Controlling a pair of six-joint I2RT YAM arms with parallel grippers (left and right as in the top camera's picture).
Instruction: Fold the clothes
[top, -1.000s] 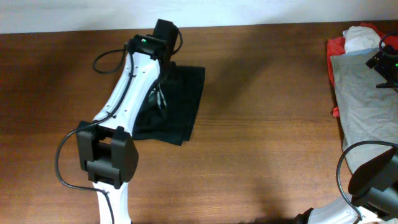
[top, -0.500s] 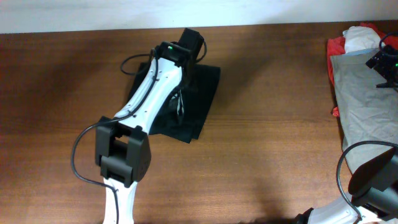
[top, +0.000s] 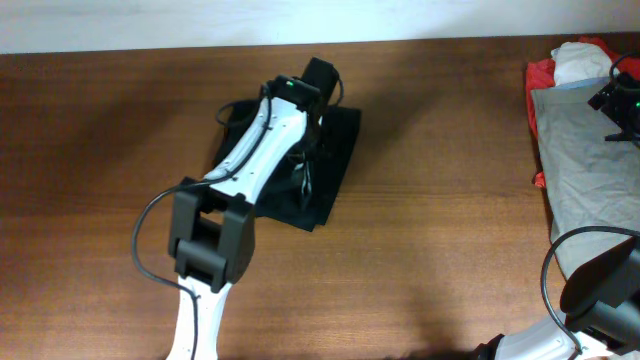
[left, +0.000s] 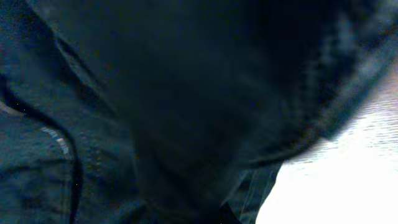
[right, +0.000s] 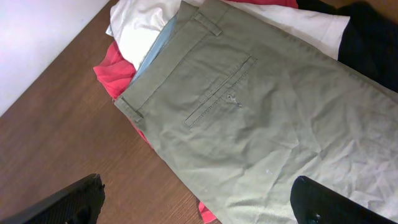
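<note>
The black garment (top: 337, 150) lies bunched and partly folded on the brown table, left of centre. My left gripper (top: 316, 84) is pressed down into its far edge, and the jaws are hidden under the arm. Dark cloth (left: 155, 93) fills the left wrist view and no fingers can be made out. The cloth travels with the gripper. My right gripper (right: 199, 196) is open and empty, hovering above grey trousers (right: 261, 124). It shows at the far right edge in the overhead view (top: 620, 95).
At the right table edge lies a pile of grey trousers (top: 580, 170) over a red garment (top: 540, 72) and a white one (top: 580, 58). They also show in the right wrist view, red (right: 115, 68) and white (right: 143, 22). Bare table (top: 450, 250) lies between the black garment and the pile.
My left arm has swung right and the black garment has slid right with it. The right arm and the pile have not moved.
</note>
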